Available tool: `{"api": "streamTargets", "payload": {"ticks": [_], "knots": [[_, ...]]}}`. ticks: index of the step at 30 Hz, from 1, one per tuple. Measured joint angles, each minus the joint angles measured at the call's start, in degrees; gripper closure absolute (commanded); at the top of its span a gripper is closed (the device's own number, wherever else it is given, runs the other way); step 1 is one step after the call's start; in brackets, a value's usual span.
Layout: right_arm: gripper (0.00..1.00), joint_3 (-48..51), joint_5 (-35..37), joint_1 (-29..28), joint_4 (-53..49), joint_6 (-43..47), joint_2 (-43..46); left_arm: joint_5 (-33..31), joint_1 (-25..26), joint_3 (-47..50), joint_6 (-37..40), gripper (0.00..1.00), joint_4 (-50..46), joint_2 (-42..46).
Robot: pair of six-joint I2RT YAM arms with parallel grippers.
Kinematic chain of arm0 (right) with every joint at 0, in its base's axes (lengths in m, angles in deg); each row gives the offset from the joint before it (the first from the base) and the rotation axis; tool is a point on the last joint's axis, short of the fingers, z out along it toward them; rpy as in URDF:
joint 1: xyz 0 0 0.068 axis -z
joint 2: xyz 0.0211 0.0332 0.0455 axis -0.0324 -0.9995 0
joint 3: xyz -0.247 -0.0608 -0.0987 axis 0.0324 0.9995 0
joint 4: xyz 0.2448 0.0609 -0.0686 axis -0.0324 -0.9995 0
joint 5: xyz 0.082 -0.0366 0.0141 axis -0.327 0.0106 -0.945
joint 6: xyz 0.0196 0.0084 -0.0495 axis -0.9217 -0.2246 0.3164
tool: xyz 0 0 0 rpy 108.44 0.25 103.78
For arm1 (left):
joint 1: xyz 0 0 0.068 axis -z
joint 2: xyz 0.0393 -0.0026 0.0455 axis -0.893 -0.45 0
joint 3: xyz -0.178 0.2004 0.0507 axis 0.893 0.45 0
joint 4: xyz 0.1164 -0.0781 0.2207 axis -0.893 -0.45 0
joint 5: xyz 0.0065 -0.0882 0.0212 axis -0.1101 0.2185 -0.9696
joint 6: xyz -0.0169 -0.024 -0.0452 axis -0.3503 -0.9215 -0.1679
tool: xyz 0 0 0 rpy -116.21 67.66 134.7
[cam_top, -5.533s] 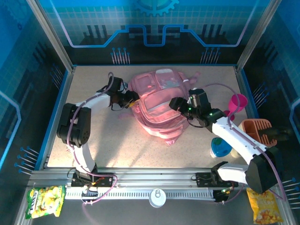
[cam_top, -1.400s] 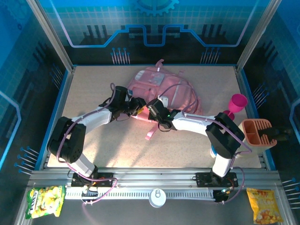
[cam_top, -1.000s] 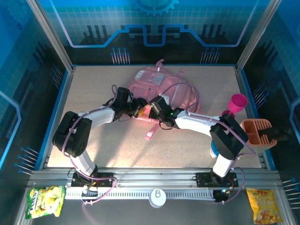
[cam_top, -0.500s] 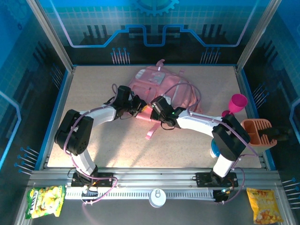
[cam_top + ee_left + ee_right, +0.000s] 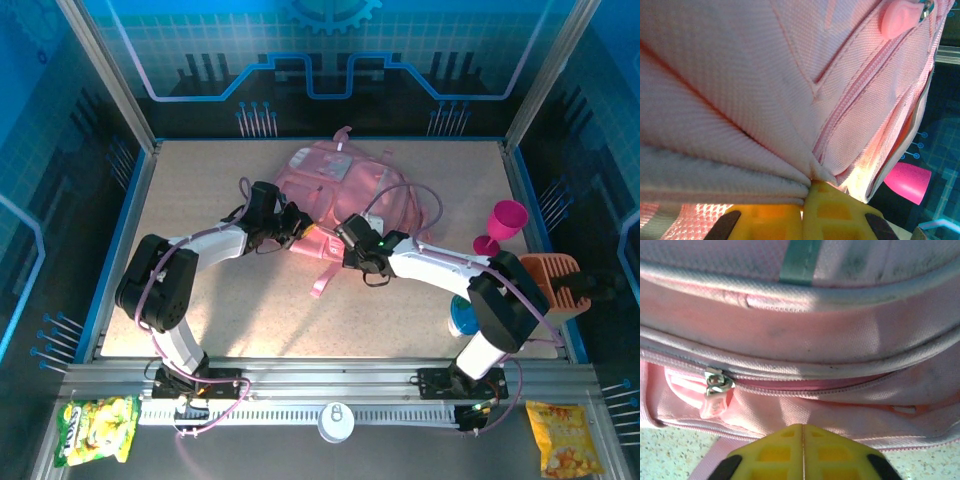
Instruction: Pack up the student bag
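The student bag [image 5: 345, 185], a soft pink backpack, lies flat at the back middle of the table. My left gripper [image 5: 302, 229] is at its near left edge. In the left wrist view the yellow fingers [image 5: 775, 215] are shut on a fold of the bag's fabric [image 5: 765, 125]. My right gripper [image 5: 347, 230] is at the near edge just to the right, its yellow tips [image 5: 802, 428] shut together and against the bag [image 5: 805, 335] below a partly open zip. That zip's metal pull [image 5: 715, 382] sits to the left of the tips.
A magenta goblet [image 5: 505, 224] stands to the right of the bag, with an orange holder [image 5: 548, 282] and a blue round object [image 5: 465, 318] nearer. Snack packs [image 5: 95, 428] [image 5: 565, 440] lie beyond the front rail. A pink strap [image 5: 325, 280] trails toward me.
My left gripper has closed on the bag's edge. The right gripper has slid a little left and nearer along the bag's near side. The bag has hardly shifted.
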Motion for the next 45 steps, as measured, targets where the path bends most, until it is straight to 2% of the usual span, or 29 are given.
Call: {"api": "streamTargets", "payload": {"ticks": [8,14,16,19,26,33,41,45], "knots": [[0.71,-0.09,-2.25,0.04,2.03,1.77,0.22,0.00,0.00,0.00,0.00,1.00,-0.02,0.00],[0.56,-0.11,-3.30,-0.02,4.90,1.33,2.36,0.00,0.00,0.00,0.00,1.00,-0.11,0.24],[0.55,-0.22,-3.72,-0.02,5.44,0.63,2.27,0.00,0.00,0.00,0.00,1.00,-0.13,0.33],[0.56,-1.27,-4.26,-0.02,5.18,-0.94,1.14,0.00,0.00,0.00,0.00,1.00,-0.13,0.39],[0.67,-5.11,-4.09,-0.02,3.21,-4.98,-3.82,0.02,0.00,0.00,-0.02,1.00,-0.15,0.98],[0.82,-7.28,-2.97,-0.13,0.70,-6.29,-5.95,0.11,0.00,0.00,0.09,1.00,-0.15,1.18],[0.84,-7.72,-1.84,-0.15,0.15,-4.04,-6.86,0.24,-0.02,0.20,0.42,1.00,-0.15,1.49],[0.81,-8.83,-1.14,-0.17,-0.55,-2.71,-8.31,0.24,-0.02,0.57,0.44,1.00,-0.11,1.79]]}}
